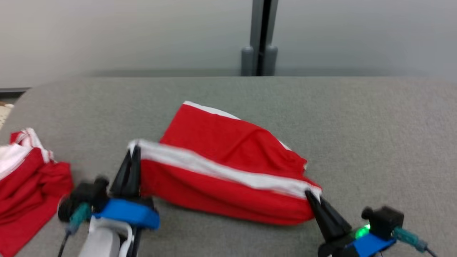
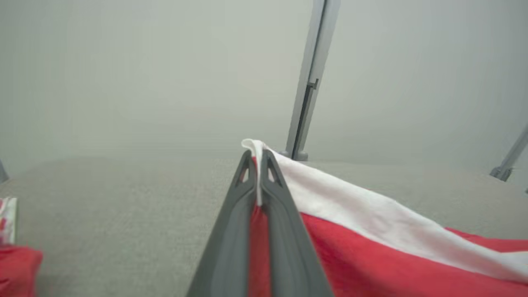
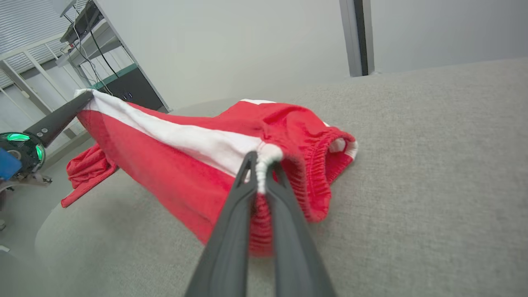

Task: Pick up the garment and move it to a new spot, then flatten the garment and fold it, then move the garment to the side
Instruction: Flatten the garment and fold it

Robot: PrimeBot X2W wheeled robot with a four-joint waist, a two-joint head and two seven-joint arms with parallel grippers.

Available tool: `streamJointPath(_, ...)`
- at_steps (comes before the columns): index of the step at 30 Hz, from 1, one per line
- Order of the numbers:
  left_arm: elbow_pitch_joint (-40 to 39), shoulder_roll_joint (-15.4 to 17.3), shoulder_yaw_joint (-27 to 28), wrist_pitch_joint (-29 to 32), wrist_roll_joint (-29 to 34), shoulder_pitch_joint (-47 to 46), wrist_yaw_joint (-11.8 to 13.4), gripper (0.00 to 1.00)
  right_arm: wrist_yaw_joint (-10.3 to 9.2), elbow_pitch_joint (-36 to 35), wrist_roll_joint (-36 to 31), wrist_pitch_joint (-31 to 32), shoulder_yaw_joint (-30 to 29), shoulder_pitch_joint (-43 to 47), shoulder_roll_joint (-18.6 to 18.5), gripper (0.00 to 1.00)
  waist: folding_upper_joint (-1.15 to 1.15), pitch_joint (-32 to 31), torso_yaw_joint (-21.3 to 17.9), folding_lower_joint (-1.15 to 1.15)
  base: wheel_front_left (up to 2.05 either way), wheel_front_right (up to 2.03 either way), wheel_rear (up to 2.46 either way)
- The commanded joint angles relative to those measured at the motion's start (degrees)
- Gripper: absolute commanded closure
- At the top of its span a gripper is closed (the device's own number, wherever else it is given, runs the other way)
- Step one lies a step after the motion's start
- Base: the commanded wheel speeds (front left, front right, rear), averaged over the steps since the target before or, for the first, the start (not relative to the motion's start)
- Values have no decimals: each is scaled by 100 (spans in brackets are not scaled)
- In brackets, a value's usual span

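Observation:
The garment [image 1: 221, 157] is a pair of red shorts with a white side stripe, stretched between my two grippers over the grey table. My left gripper [image 1: 132, 153] is shut on the hem end of the stripe, seen up close in the left wrist view as the garment [image 2: 371, 231] pinched at the gripper [image 2: 258, 159]. My right gripper [image 1: 313, 195] is shut on the elastic waistband end; in the right wrist view the garment [image 3: 189, 152] is bunched at the gripper [image 3: 260, 161]. The near edge is lifted, the far part lies on the table.
A second red and white garment [image 1: 25, 178] lies crumpled at the table's left edge, also visible as a red heap [image 3: 88, 169]. A grey post [image 1: 260, 39] stands behind the grey table [image 1: 375, 142]. Shelving with cables [image 3: 95, 37] stands off to the left.

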Motion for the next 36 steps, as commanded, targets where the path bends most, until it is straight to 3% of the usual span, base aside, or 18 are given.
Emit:
streamJointPath(1,54,108,-121,-14,-39,-239,-4,100,0,44,61,-21,-15,-181,57,100,0,161,-8,-1,0,0,0)
streamJointPath(6,617,770,-956,32,-404,-1658,-5,100,0,356,330,-20,-48,-1057,399,100,0,800,-323,-1,0,0,0)
streamJointPath(15,1617,1841,-2163,663,-1534,-3703,-3,100,0,964,669,-20,-34,-2222,946,100,0,1697,-873,-1,0,0,0)
streamJointPath(21,2075,2137,-2724,755,-2064,-4294,-3,100,0,1348,670,-20,-13,-2566,1093,100,0,1936,-1050,-1,0,0,0)
streamJointPath(25,2365,2140,-3033,647,-2325,-4435,2,100,0,1584,616,-20,-61,-2633,1157,100,0,1985,-1095,-1,0,0,0)
streamJointPath(26,2452,2130,-3080,599,-2389,-4459,3,37,0,1635,597,-20,-76,-2638,1162,100,0,1990,-1098,-1,0,0,0)
streamJointPath(27,2544,2107,-3141,598,-2456,-4453,3,0,0,1683,538,-20,-72,-2648,1167,67,0,1991,-1099,-1,0,0,0)
streamJointPath(28,2623,2085,-3198,564,-2494,-4445,3,0,0,1711,493,-19,-79,-2665,1172,0,0,1989,-1098,-1,0,0,0)
streamJointPath(36,3207,1870,-3379,114,-2691,-4233,3,0,0,1800,-314,-20,-574,-2387,1188,0,0,1759,-957,-1,0,0,0)
